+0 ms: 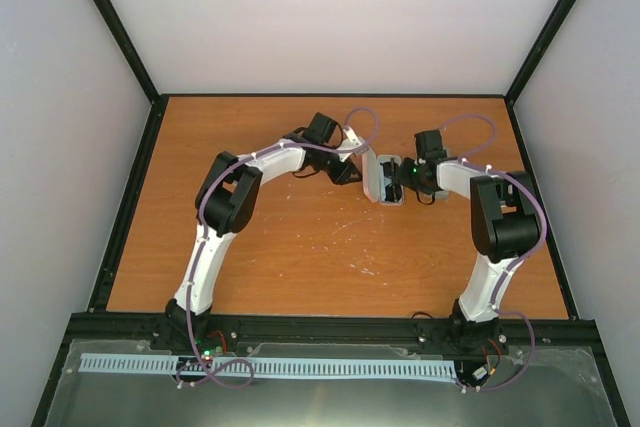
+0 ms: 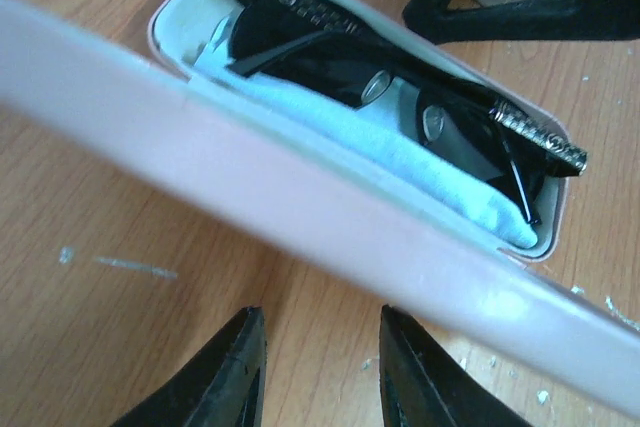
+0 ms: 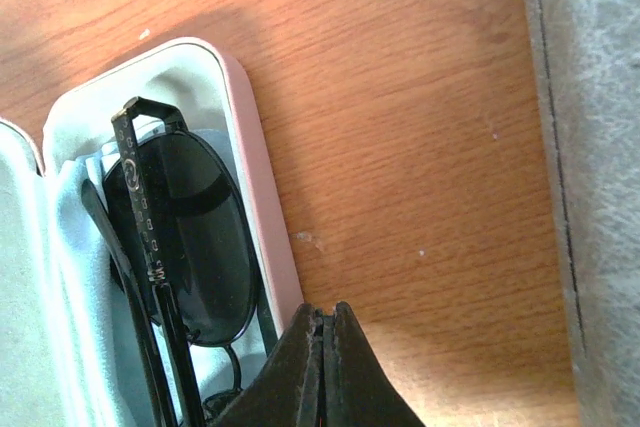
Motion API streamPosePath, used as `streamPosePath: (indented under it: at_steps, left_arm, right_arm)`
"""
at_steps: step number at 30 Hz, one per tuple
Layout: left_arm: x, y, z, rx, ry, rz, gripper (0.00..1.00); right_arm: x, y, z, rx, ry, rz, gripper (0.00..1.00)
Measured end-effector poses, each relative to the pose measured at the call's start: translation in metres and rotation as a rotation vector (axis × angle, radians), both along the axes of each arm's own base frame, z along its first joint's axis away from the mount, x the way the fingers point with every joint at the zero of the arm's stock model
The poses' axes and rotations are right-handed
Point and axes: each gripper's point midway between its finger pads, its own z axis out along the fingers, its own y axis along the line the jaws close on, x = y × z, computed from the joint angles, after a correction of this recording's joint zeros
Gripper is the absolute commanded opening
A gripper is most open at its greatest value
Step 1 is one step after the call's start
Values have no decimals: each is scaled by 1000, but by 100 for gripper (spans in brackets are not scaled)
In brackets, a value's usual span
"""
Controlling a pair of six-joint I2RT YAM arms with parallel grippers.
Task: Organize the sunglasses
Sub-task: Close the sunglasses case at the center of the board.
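On the wooden table point(image 1: 300, 257), the left gripper point(image 1: 357, 174) and right gripper point(image 1: 410, 181) flank a pale open case point(image 1: 383, 179).

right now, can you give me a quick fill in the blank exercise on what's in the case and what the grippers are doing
1. The black sunglasses lie inside the open ___ case.
2. Beneath them lies a pale ___ cloth.
3. The left gripper is ___, with nothing between its fingers.
4. The right gripper has its fingers pressed ___.

Missing words: pink; blue; open; shut.
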Motion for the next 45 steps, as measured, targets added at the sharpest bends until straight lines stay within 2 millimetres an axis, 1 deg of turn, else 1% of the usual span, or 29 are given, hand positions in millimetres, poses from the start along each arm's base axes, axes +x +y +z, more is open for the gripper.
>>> streamPosePath:
  at_steps: [5, 7, 10, 19, 26, 40, 43, 45]
  left_arm:
    - [0, -8, 8, -7, -25, -13, 33]
    - [1, -10, 10, -7, -32, -13, 33]
    - [3, -10, 12, -5, -39, -12, 33]
    - [0, -10, 10, 7, -35, -16, 33]
    - [-7, -21, 6, 12, -30, -38, 33]
    - [-6, -33, 1, -14, -28, -62, 33]
    - [-6, -36, 2, -20, -39, -65, 33]
    - [-5, -36, 2, -21, -40, -65, 34]
  right_arm:
    - [-1, 5, -4, 37, -9, 11, 3]
    - [-5, 7, -8, 52, -7, 14, 3]
    - [-3, 10, -8, 74, -22, 19, 3]
    - [0, 15, -7, 119, -59, 32, 3]
    - [0, 19, -7, 153, -77, 45, 3]
    - [0, 21, -6, 192, -101, 65, 3]
    - [-3, 27, -6, 212, -93, 89, 3]
    - [-4, 27, -6, 219, -91, 93, 3]
